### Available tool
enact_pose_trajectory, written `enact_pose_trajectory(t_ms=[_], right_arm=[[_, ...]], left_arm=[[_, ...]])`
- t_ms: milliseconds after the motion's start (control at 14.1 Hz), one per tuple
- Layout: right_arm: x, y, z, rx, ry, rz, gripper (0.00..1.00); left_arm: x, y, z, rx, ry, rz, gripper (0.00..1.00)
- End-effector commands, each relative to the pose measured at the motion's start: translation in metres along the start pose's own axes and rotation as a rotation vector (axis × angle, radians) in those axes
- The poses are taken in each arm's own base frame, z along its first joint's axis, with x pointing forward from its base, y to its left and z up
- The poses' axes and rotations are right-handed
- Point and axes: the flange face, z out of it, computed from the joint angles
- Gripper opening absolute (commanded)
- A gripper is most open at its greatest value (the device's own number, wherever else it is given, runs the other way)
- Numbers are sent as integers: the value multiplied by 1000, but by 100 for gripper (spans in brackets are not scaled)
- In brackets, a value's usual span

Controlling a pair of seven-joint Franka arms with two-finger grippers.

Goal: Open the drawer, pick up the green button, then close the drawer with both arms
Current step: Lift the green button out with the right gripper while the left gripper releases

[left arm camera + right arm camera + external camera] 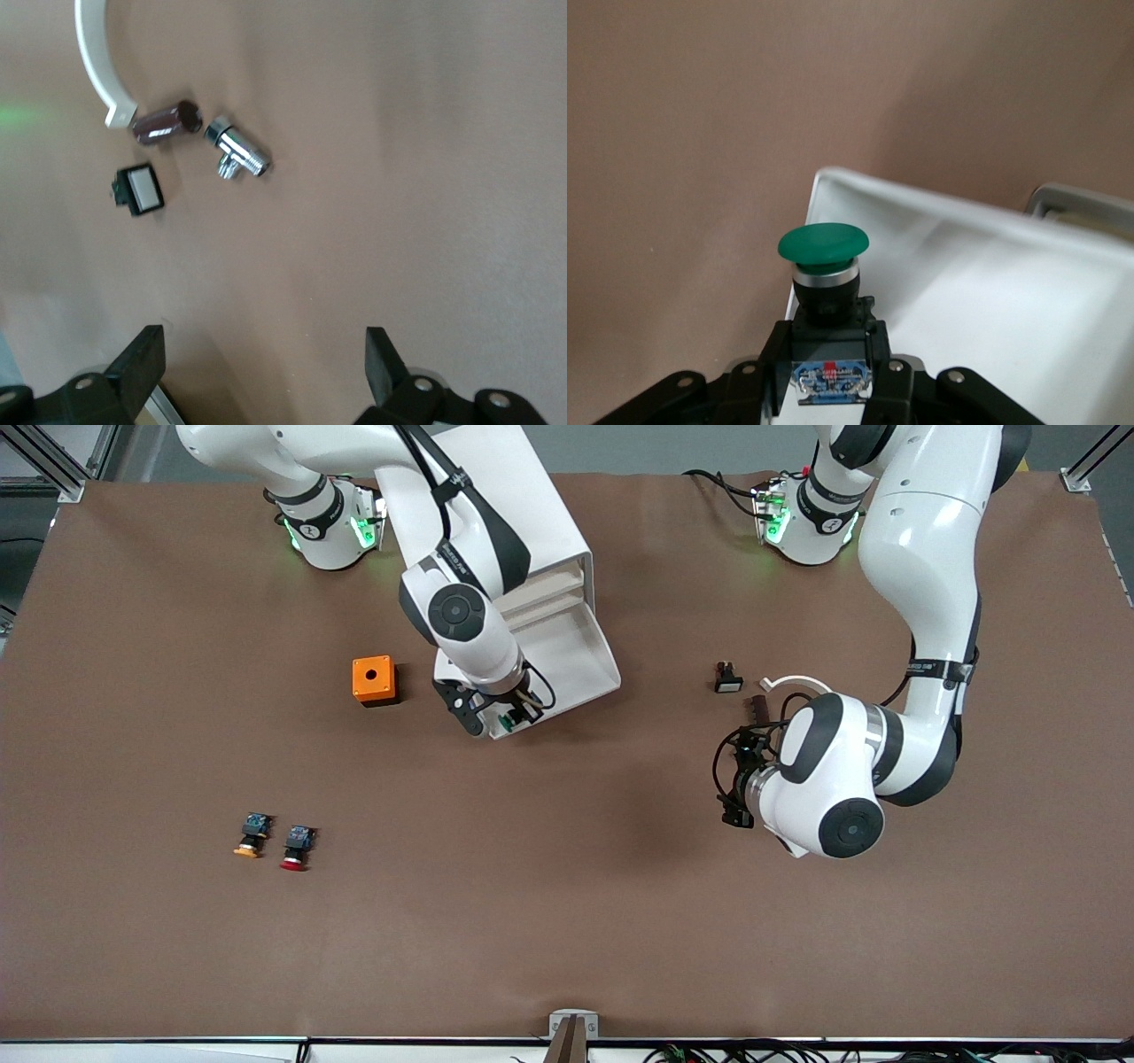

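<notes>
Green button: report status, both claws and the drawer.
Right claw shut on green button, over the drawer's front lip. Drawer open. Left claw open, waiting over bare table near small parts. Nothing blocking.

drawer (580, 657) pulled out of the cabinet (532, 505), upper centre of the front view. right gripper (507, 717) over the drawer's front lip — button (823, 266) clamped in it. box (374, 680) beside the drawer, toward the right arm's end. left gripper (735, 788) mid-right, above the table (567, 921).
</notes>
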Motion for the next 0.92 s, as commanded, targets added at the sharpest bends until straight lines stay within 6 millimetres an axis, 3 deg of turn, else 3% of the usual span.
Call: enact_pose_trajectory(t_ms=[0,142,356,782,854], right_arm=[[47,-1,-50,-20,-26,-55,7],[72,1,-73,-16,-33,-133,5],[117,2,-109,-24,-53,-254,5],[225,23,-134,33,-29,-545,5],[244,23,-127,29,-24,-590,5]], left_arm=[[1,-4,-16,-48,28,220,99],[-1,-4,-22,-73,34,292,99],[-21,-4,-25,-109,45,350,99],[-78,-12,-15,-113,58,706,99],[-91,-13,-13,-131,60,742,99]])
